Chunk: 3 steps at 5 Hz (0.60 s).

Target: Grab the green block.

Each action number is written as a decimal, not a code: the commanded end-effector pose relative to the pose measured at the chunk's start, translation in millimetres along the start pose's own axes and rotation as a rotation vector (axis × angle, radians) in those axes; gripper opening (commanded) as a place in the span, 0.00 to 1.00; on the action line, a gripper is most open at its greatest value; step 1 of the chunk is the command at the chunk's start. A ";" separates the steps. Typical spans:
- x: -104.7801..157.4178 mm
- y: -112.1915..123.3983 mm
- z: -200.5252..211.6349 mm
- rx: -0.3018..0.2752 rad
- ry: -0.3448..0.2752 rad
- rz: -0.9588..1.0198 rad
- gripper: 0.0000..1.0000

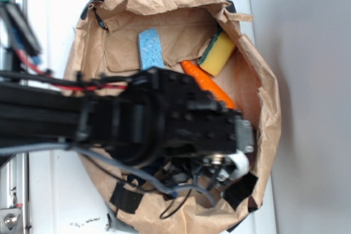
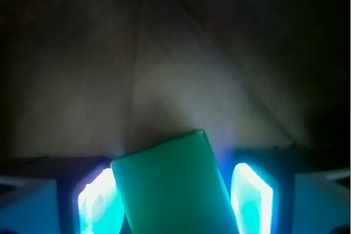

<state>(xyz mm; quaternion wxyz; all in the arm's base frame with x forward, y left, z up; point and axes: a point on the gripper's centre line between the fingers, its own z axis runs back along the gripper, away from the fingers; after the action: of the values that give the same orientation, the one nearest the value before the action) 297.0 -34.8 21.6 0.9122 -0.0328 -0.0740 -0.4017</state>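
Here the green block (image 2: 174, 187) sits tilted between the two glowing fingers (image 2: 252, 197) of the pincer (image 2: 174, 204), over crumpled brown paper (image 1: 181, 20); whether they press it I cannot tell. Near the paper's far edge lie a blue sponge (image 1: 150, 49), carrot (image 1: 207, 83) and yellow sponge (image 1: 219, 54).

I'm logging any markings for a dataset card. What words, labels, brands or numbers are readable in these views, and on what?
None readable in either view.
Green block: plain, no print.
Blue sponge, yellow sponge, carrot: unmarked.
Paper bag: no print visible.
Dark specks on the white surface: too small to read.
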 end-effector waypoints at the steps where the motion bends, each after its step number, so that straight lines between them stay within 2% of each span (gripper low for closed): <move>1: 3.0 -1.6 13.3 0.027 -0.029 0.016 0.00; 2: 11.7 5.4 43.7 0.090 -0.005 0.173 0.00; 3: 3.3 9.1 82.7 0.128 -0.014 0.269 0.00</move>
<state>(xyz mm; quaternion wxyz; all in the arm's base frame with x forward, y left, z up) 288.5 -19.5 83.2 0.9600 0.0042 -0.0643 -0.2724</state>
